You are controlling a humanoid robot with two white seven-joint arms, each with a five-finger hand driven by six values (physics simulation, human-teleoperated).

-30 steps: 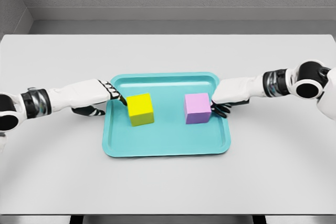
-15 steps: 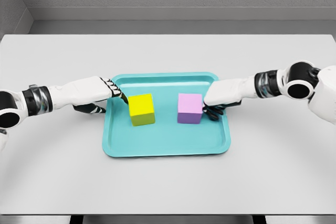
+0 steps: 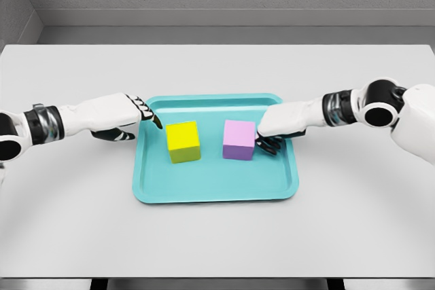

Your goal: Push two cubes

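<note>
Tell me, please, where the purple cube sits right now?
In the head view the purple cube sits on the teal tray, right of the yellow cube, with the right hand against its right side.

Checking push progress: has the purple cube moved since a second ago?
Yes. The purple cube has slid left across the teal tray, away from its right rim and closer to the yellow cube, with the right hand against it.

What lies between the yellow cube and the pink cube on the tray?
Nothing: in the head view, only bare teal tray floor shows between the yellow cube and the pink cube.
</note>
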